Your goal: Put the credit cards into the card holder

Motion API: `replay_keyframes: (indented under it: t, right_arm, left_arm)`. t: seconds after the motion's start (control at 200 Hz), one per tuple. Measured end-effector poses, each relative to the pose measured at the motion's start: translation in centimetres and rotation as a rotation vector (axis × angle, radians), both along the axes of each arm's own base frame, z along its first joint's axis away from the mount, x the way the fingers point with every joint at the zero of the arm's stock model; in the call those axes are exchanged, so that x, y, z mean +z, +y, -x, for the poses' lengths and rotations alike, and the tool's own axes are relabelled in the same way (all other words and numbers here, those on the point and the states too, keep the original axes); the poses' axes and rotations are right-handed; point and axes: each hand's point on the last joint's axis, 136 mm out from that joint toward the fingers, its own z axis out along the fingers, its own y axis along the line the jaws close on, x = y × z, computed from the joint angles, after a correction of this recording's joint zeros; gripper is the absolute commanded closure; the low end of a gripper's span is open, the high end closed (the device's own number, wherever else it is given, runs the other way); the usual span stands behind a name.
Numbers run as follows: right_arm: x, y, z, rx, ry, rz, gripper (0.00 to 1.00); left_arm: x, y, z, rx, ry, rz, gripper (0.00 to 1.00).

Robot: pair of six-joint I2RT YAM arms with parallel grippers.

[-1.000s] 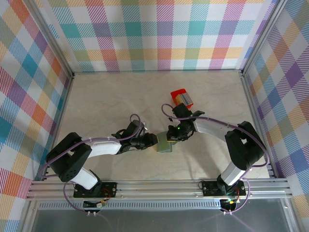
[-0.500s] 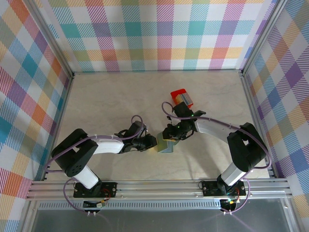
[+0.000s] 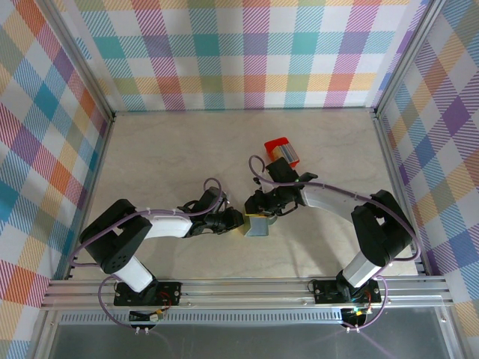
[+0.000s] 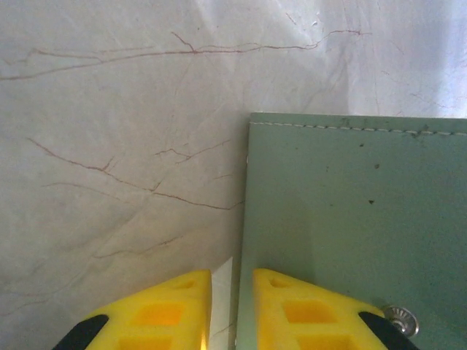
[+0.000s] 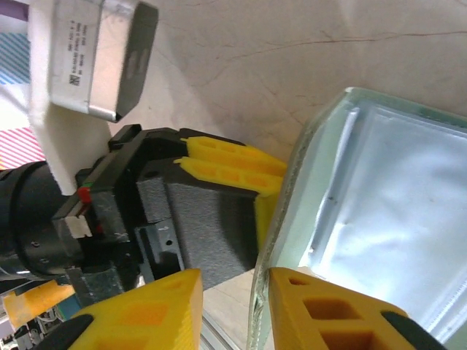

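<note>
Top view, holder: I see the card holder lying on the table near the front edge, between the two arms.
Top view, tools: the left gripper meets the holder's left edge; the right gripper sits at its far edge.
Top view, other: a red box stands further back, apart from the holder.
Left wrist, tool: the left gripper is clenched to a thin gap and straddles the edge of the card holder; I read it as grasping that edge.
Left wrist, detail: a metal stud shows by the finger on the holder side.
Right wrist, tool: the right gripper is released, its fingers parted either side of the holder's rim.
Right wrist, holder: the card holder shows a pale glossy inner face; I cannot tell a credit card apart there.
Right wrist, other arm: the left gripper has its tips against the holder's edge.
</note>
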Motion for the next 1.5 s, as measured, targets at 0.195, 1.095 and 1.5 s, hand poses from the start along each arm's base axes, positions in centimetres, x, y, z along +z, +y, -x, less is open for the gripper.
replay_keyframes:
  t: [0.195,1.095,1.5]
  right_arm:
    - [0.2,0.8,0.7,0.018,0.002,-0.011,0.69]
    - [-2.4,4.0,0.0,-0.013,0.054,0.064,0.57]
    - [-5.3,5.0,-0.5,0.008,0.075,0.092,0.52]
  left_arm:
    - [1.5,0.3,0.1,-0.007,-0.031,0.01,0.77]
    - [4.2,8.1,3.5,0.117,-0.044,-0.044,0.74]
    - [4.1,9.6,4.2,0.146,-0.042,-0.059,0.73]
